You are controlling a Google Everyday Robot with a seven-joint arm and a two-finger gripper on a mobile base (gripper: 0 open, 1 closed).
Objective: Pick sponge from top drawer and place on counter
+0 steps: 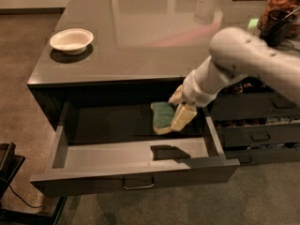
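Note:
The sponge [162,117], green on top with yellow foam below, hangs tilted in the air above the floor of the open top drawer [136,170], with its shadow on the drawer floor below. My gripper [176,111] is shut on the sponge, one pale finger [184,116] on its right side and the other behind it. The arm reaches in from the right. The glossy grey-brown counter [136,41] lies just above and behind the drawer opening.
A white bowl [71,40] sits on the counter's left side. Dark jars [279,13] stand at the counter's back right. Narrower grey drawers [255,125] are to the right, under the arm. A dark object [7,172] is on the floor at left.

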